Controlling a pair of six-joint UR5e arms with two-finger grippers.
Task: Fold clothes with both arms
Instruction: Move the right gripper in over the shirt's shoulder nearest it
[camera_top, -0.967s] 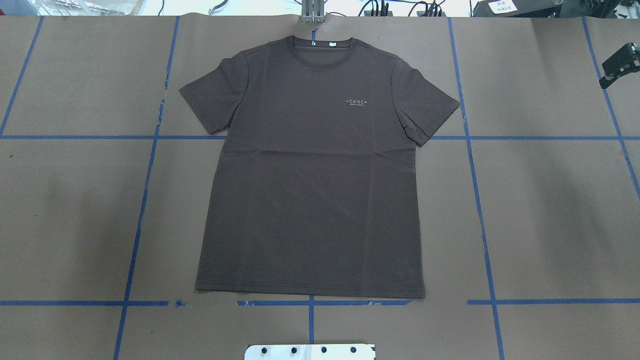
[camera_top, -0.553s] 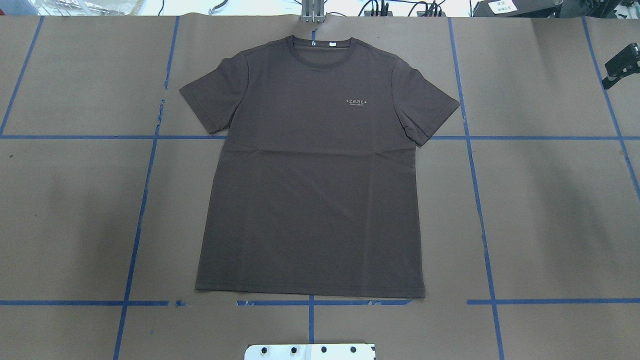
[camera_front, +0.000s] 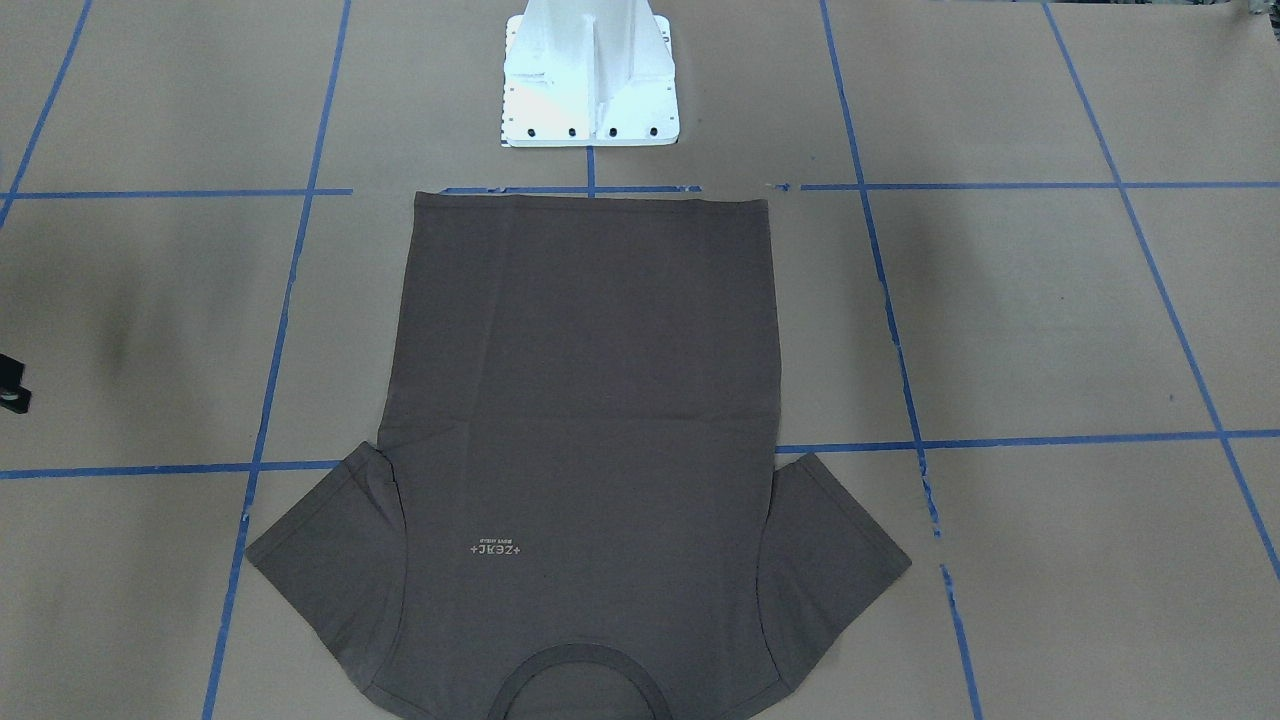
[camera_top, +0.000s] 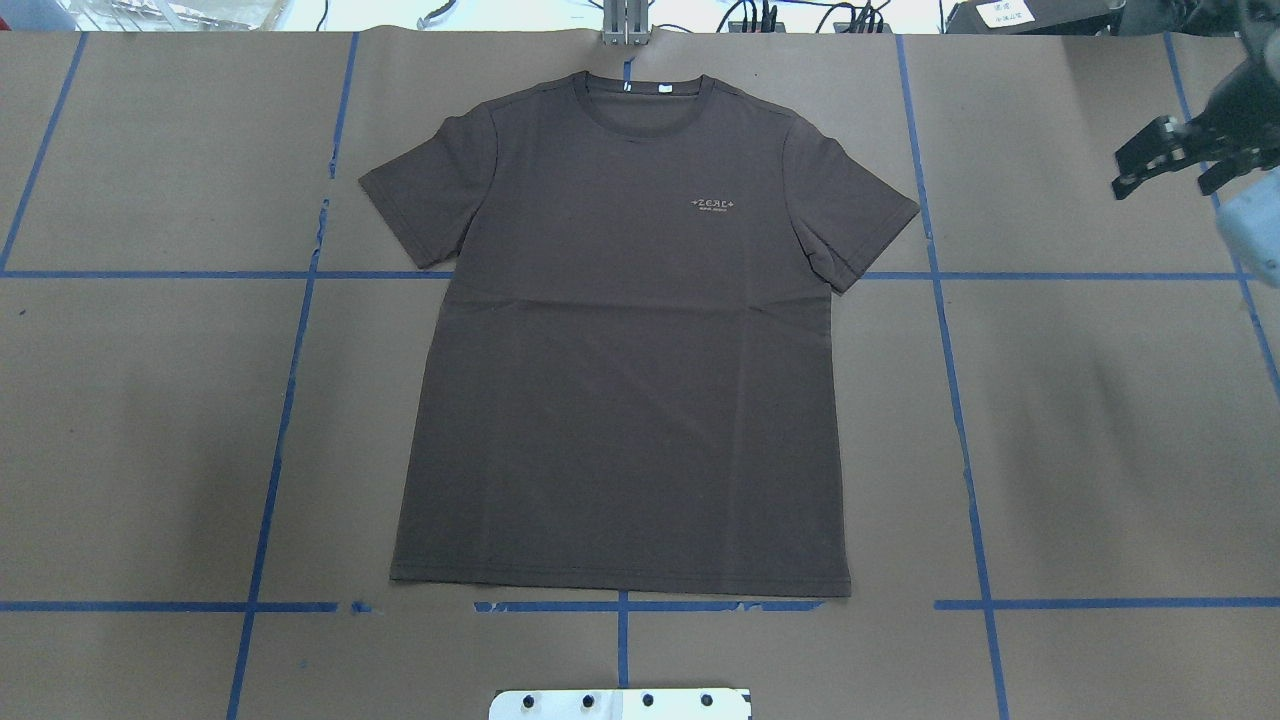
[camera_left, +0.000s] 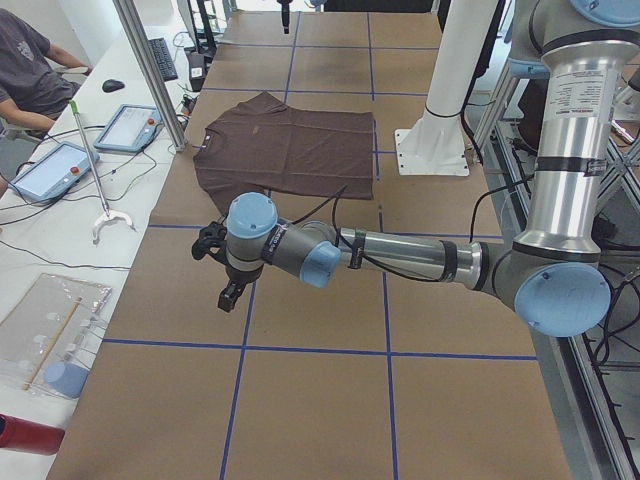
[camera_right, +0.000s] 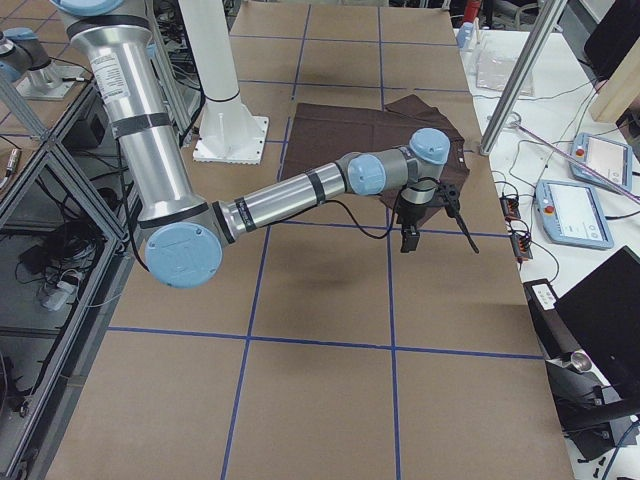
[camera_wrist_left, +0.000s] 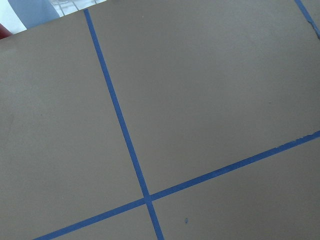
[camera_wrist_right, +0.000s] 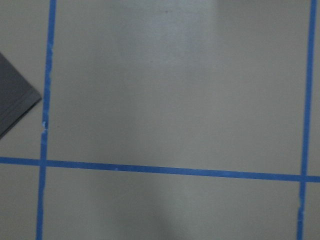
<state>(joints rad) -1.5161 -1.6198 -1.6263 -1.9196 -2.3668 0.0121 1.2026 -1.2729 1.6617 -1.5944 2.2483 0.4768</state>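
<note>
The dark grey-brown T-shirt lies flat and spread on the brown paper, collar at the far side, hem near the robot base; it also shows in the front view. My right gripper hovers open and empty far to the right of the shirt's sleeve; it also shows in the exterior right view. The right wrist view shows only a sleeve corner. My left gripper shows only in the exterior left view, over bare paper well off the shirt; it is open.
The white base bracket stands at the near table edge, just behind the hem. Blue tape lines grid the paper. Beyond the far edge are an aluminium post, tablets and a seated person.
My right gripper has come further into the overhead view, moving left from the right edge toward the shirt. The shirt has not moved.
</note>
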